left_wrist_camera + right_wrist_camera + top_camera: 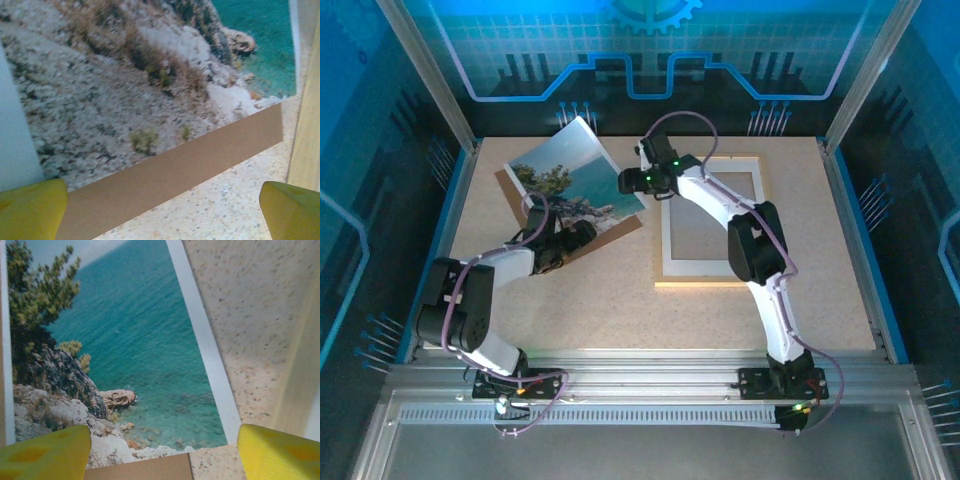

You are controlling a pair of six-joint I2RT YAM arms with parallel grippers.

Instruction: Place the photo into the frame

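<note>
Left wrist view: photo (125,75) runs off the top and left edges ahead of the left gripper (162,210), whose fingertips (30,210) are cut by the bottom edge. Top view: the right arm (755,250) covers part of the frame (705,282) behind the right gripper (632,182).

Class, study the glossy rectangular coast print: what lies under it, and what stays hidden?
Under the glossy coast print lies a plain brown backing board, strips showing along its left and lower edges. The board's middle is covered; anything else beneath cannot be seen.

Cool blue light, soft focus, faint shadows
</note>
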